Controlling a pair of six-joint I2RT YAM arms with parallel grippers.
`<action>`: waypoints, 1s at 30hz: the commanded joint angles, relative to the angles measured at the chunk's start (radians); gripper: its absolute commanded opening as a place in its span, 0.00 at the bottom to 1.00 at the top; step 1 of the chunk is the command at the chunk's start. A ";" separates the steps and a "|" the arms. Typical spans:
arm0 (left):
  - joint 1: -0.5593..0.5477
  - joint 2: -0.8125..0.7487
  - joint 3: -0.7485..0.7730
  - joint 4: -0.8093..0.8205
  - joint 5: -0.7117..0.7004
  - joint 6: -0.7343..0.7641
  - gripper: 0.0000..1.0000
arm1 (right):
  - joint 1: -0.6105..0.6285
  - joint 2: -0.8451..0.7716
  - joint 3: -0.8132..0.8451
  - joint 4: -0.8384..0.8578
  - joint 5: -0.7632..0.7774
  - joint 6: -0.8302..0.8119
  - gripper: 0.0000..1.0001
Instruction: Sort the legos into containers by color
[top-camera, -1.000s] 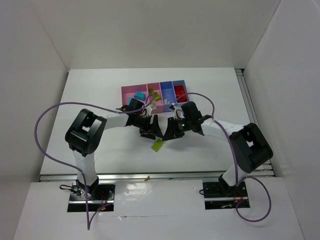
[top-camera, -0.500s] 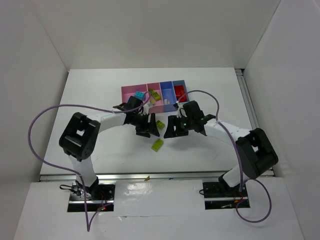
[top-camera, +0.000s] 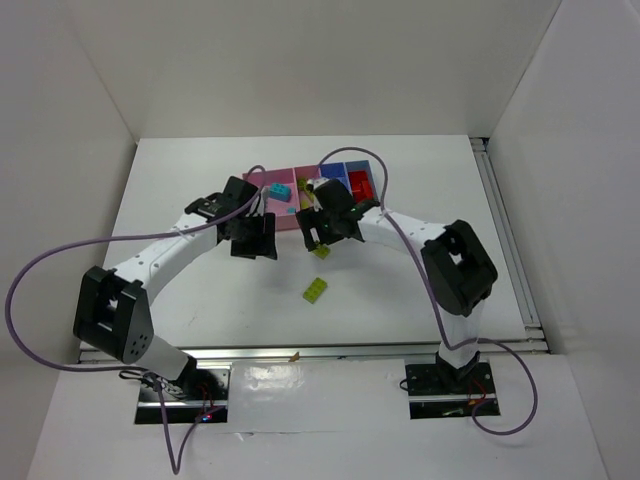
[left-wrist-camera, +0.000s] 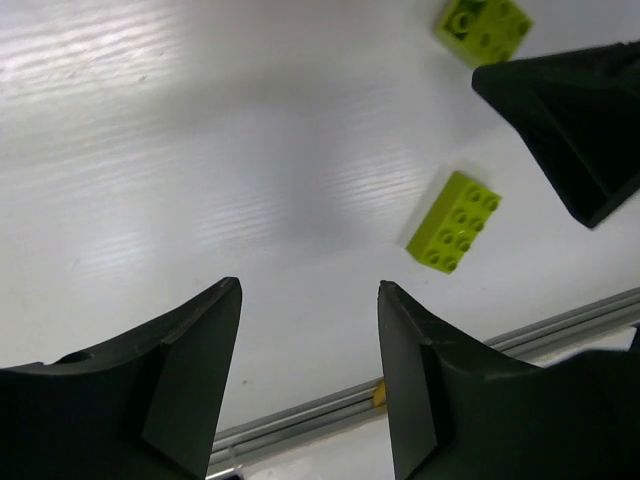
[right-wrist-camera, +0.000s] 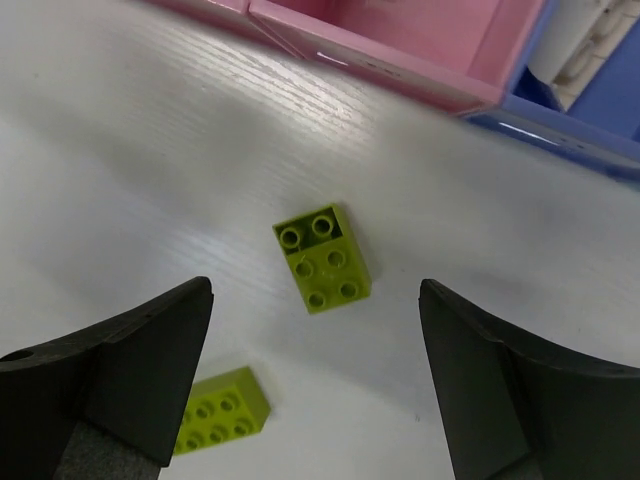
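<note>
Two yellow-green legos lie on the white table. One (top-camera: 322, 251) (right-wrist-camera: 322, 258) sits just in front of the containers (top-camera: 256, 181), directly under my right gripper (top-camera: 316, 236) (right-wrist-camera: 315, 290), which is open and empty, its fingers either side of it but above it. The other lego (top-camera: 317, 290) (right-wrist-camera: 218, 408) (left-wrist-camera: 455, 222) lies nearer the front. My left gripper (top-camera: 255, 243) (left-wrist-camera: 308, 290) hovers open and empty over bare table to the left. A cyan lego (top-camera: 281, 190) lies in the left pink bin and red legos (top-camera: 360, 184) in the light blue bin.
The row of bins stands at the back of the table, its pink front wall (right-wrist-camera: 400, 75) and periwinkle bin (right-wrist-camera: 590, 105) close ahead of the right gripper. Purple cables arc over both arms. A metal rail (left-wrist-camera: 560, 325) edges the table front.
My right gripper has opened and left a yellow-green lego on the table. Both arms have swung back toward the bins, the left one moving well left.
</note>
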 joint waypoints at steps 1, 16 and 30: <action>0.030 -0.085 -0.015 -0.078 -0.073 -0.033 0.67 | 0.028 0.081 0.082 -0.032 0.142 -0.046 0.91; 0.159 -0.152 -0.047 -0.047 0.037 -0.013 0.69 | 0.062 0.163 0.085 0.020 0.116 -0.065 0.48; 0.159 -0.162 -0.075 -0.047 0.073 0.036 0.78 | 0.032 0.008 0.270 -0.031 0.151 -0.008 0.23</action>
